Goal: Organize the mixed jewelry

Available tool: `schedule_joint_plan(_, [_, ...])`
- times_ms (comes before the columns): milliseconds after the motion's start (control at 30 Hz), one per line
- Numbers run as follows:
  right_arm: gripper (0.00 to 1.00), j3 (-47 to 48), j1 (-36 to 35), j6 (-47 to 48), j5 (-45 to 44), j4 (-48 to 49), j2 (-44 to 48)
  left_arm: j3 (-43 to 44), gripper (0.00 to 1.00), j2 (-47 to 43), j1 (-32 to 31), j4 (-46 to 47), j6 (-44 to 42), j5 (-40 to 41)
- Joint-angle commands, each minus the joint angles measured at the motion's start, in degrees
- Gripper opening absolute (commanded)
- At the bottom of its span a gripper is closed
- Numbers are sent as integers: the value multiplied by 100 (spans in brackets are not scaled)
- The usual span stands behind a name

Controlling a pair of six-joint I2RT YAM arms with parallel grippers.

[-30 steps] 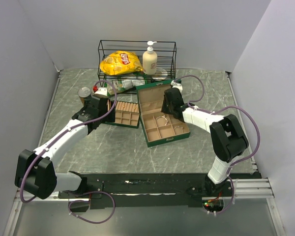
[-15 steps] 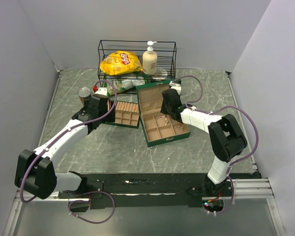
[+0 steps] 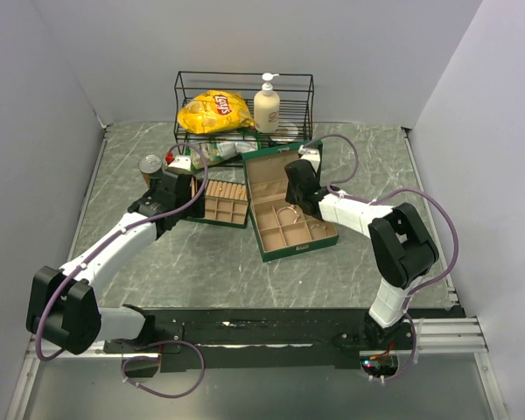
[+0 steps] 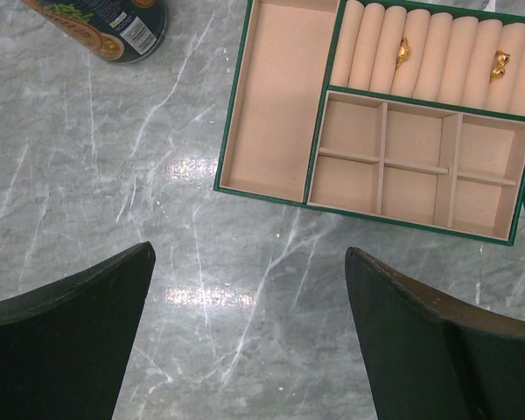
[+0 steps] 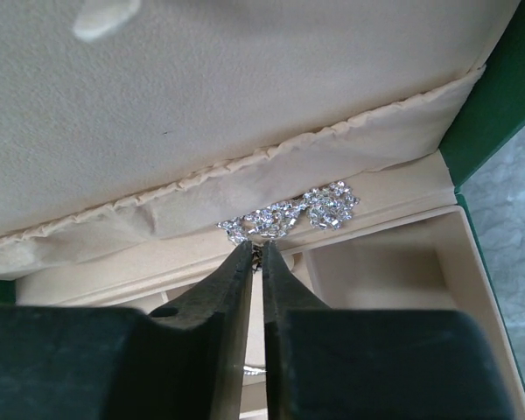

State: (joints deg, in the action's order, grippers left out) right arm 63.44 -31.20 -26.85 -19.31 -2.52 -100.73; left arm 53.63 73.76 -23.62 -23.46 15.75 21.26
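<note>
Right gripper (image 5: 255, 252) is squeezed nearly closed on the end of a sparkly silver chain (image 5: 289, 212), lying at the back of the green jewelry box (image 5: 486, 105) under the lid's pocket. Left gripper (image 4: 249, 254) hangs wide open, holding nothing, over the desk (image 4: 114, 157) beside the ring tray (image 4: 271, 114).

The tabletop (image 4: 192, 254) looks like grey-green veined stone, smooth and glossy enough to show glare. The small jewelry tray (image 4: 276, 105) is lined in matt peach, suede-like fabric with a green rim, and the gold pieces (image 4: 403, 51) on its rolls are shiny metal. The left gripper (image 4: 249, 254) has matt black plastic fingers (image 4: 66, 341). Inside the larger box (image 5: 494, 96), the lid lining (image 5: 245, 87) is cream cloth, gathered at its seam, above a glittering silver chain (image 5: 289, 212).
</note>
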Motion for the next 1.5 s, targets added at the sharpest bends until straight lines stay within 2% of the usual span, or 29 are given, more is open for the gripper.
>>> schedule_joint_plan(0, [10,90,-97,110,-20,-99,-61,157,96,-19,-20,17,-37,1])
schedule_joint_plan(333, [0,90,-97,277,103,-82,465,166,96,-28,-29,26,-45,-7])
schedule_joint_plan(667, [0,142,-88,338,94,-204,1046,157,96,-72,-20,17,-37,10])
schedule_joint_plan(933, [0,353,-53,426,68,-406,1099,157,96,-98,-20,17,-37,-16])
schedule_joint_plan(1033, [25,161,-35,234,120,-311,1047,157,96,-107,-20,17,-37,-16])
schedule_joint_plan(1067, [30,90,-35,207,129,-267,1038,157,96,-107,-20,26,-37,-16])
schedule_joint_plan(1167, [33,-86,-44,84,182,-196,941,157,96,-98,-20,17,-37,-25])
schedule_joint_plan(1467, [33,151,-53,-83,138,-363,493,148,96,-81,-20,17,-28,-16])
